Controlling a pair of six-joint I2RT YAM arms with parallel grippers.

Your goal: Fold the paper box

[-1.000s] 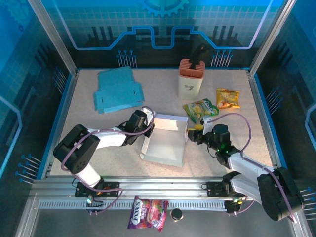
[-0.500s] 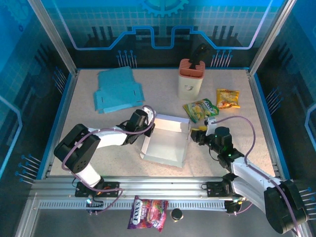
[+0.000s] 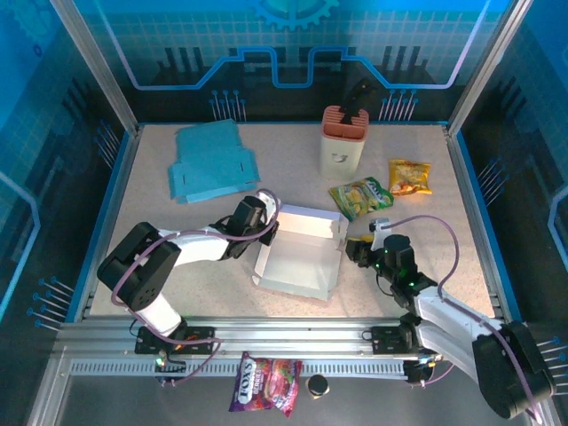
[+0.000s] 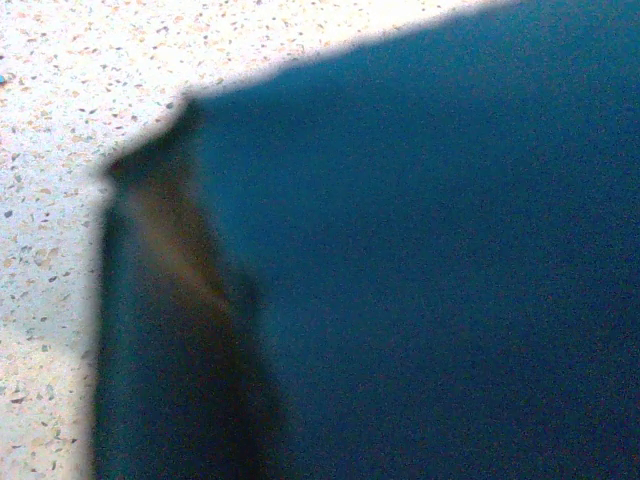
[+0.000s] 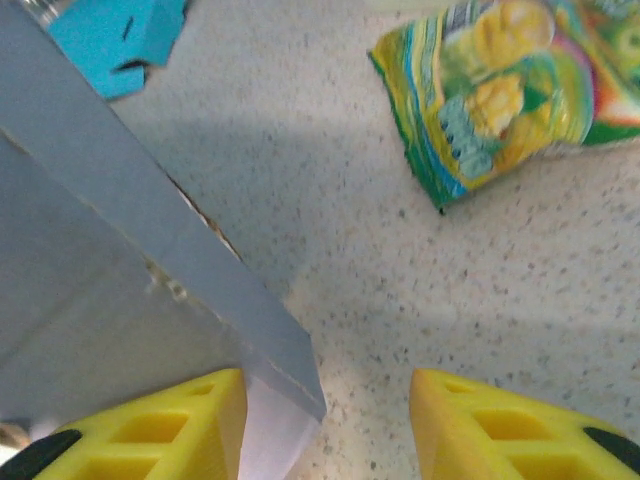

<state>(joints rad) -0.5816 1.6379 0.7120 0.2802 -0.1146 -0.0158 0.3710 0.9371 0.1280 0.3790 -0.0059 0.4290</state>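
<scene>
The white paper box sits half folded at the table's centre, its walls standing. My left gripper is at the box's far left corner, shut on the left wall. In the left wrist view that wall is a dark, blurred sheet close to the lens. My right gripper rests by the box's right wall. Its yellow fingers stand open, and the wall's corner pokes in beside the left finger, with bare table before the other one.
A green snack bag lies just beyond the right gripper, and an orange bag further right. An orange-topped white holder stands at the back. Flat blue cardboard lies at the back left. A red snack bag lies below the front rail.
My right gripper has drawn back toward the near edge, away from the green bag. The box's right wall now leans further outward. The left arm has not moved.
</scene>
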